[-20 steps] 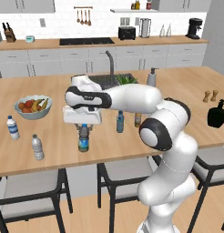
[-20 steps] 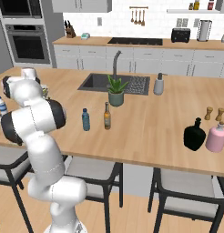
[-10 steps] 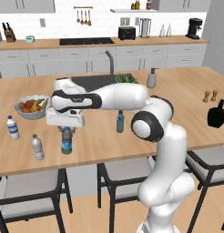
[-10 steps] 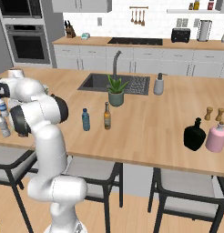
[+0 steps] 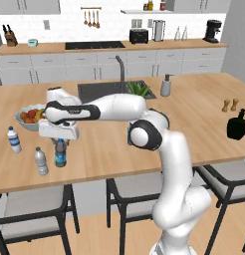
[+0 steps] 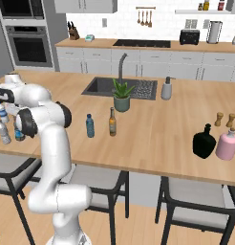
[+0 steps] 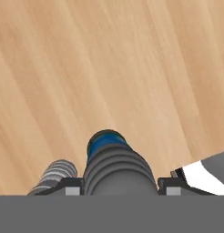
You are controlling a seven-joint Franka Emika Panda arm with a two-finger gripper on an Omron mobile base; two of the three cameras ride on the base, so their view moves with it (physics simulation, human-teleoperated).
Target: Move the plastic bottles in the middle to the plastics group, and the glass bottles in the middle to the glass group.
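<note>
Wooden island counter [image 5: 194, 124], gripper [image 5: 60, 142] clamped on dark bottle [image 5: 60, 153], cap hidden, ribbed bottle [image 5: 41, 161] beside.

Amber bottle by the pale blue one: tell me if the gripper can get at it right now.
Probably not yet. The gripper is shut on the dark bottle at the counter's far left, beside the ribbed bottle. The amber bottle stands unobstructed mid-counter, so it looks reachable after release.

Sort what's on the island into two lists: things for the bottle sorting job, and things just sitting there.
For the job:
dark bottle in the gripper
white-capped bottle
ribbed bottle
pale blue bottle
amber bottle
black glass bottle
pink bottle

Just sitting there:
fruit bowl
potted plant
soap dispenser
shakers
</note>
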